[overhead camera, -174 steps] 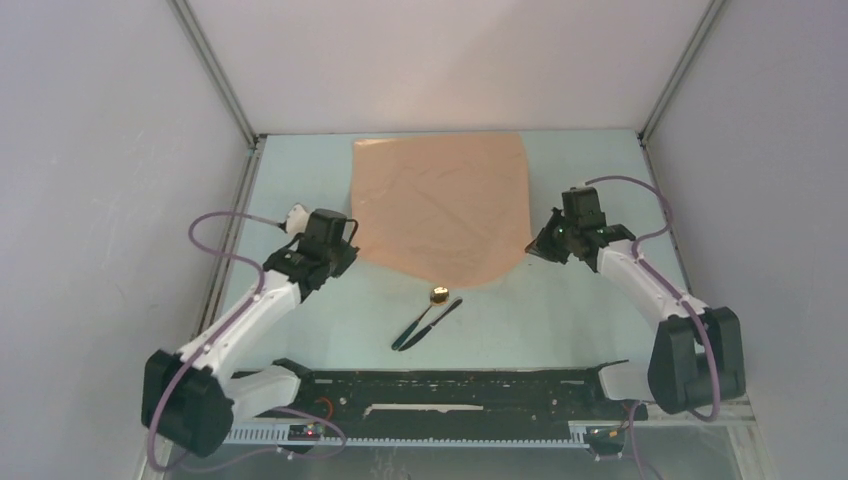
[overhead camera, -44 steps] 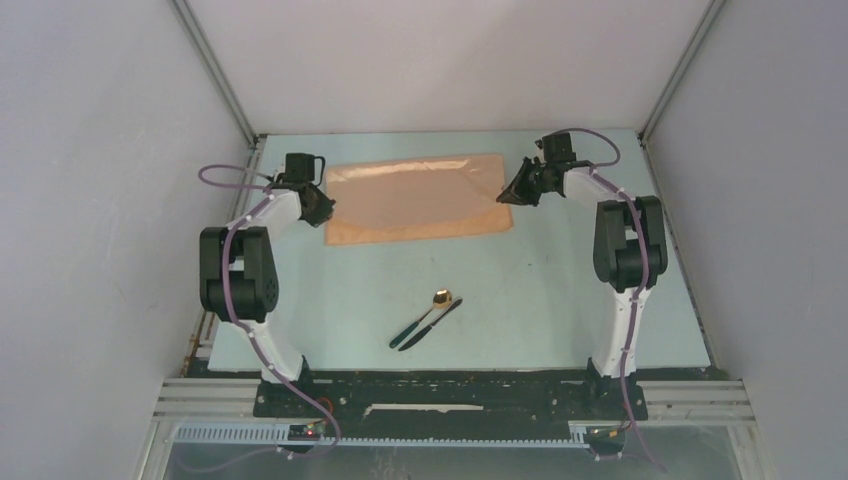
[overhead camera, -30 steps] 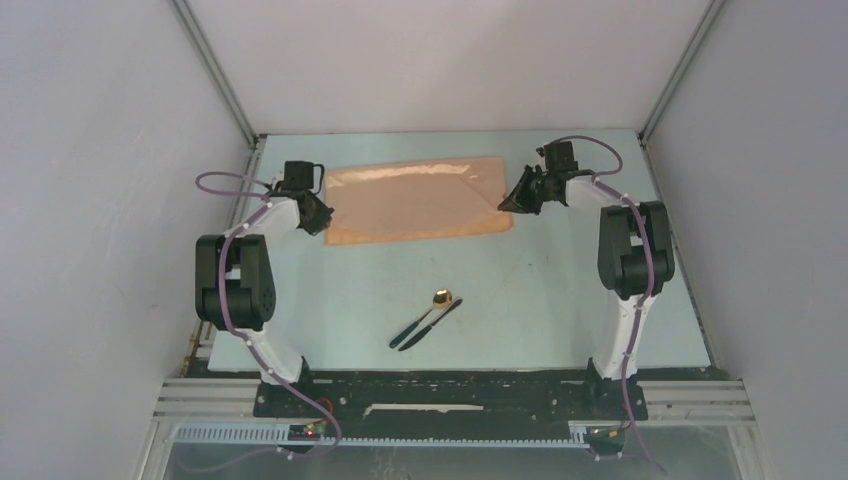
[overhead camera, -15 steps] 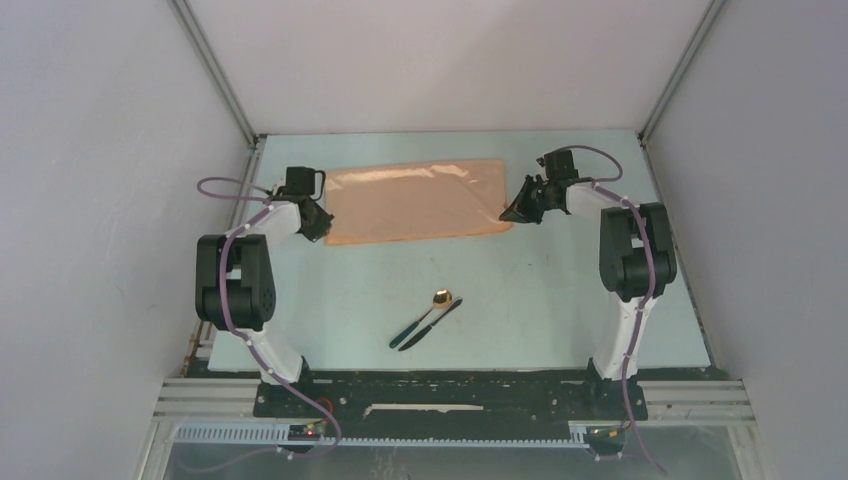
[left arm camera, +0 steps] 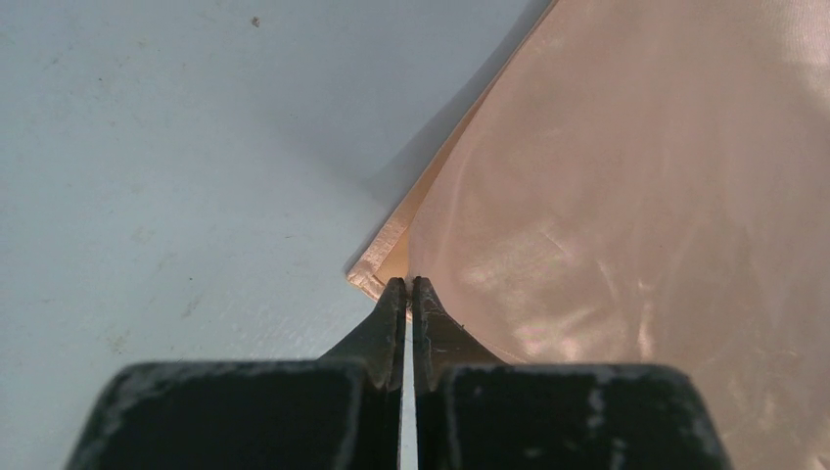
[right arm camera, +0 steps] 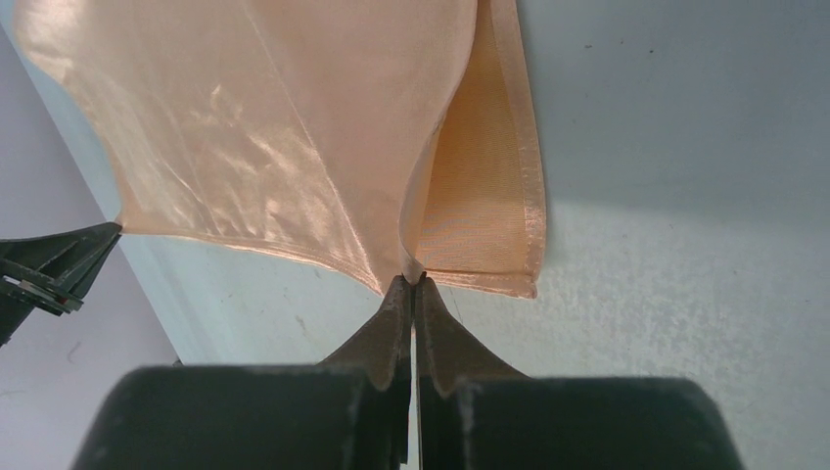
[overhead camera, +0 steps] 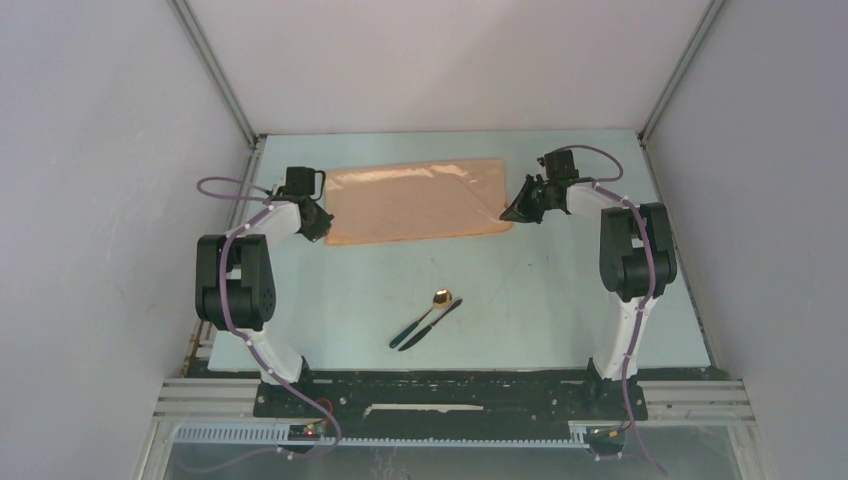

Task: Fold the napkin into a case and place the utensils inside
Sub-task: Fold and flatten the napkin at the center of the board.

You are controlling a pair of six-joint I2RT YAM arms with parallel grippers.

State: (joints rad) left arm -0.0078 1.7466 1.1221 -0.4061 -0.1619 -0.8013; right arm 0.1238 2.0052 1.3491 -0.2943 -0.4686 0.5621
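The left gripper (left arm camera: 407, 284) is pinched tight on the near left corner of the napkin (overhead camera: 415, 200); the right gripper (right arm camera: 411, 282) is likewise clamped on its near right corner. In both wrist views the upper layer is seen raised slightly off the lower one. The napkin is laid doubled as a wide band at the far side of the worktop (overhead camera: 540, 290); one fold is judged done, and the narrow case is not yet formed. The spoon (overhead camera: 432, 308) and knife (overhead camera: 432, 323) are seen side by side nearer the bases, well apart from the cloth, not yet inserted.
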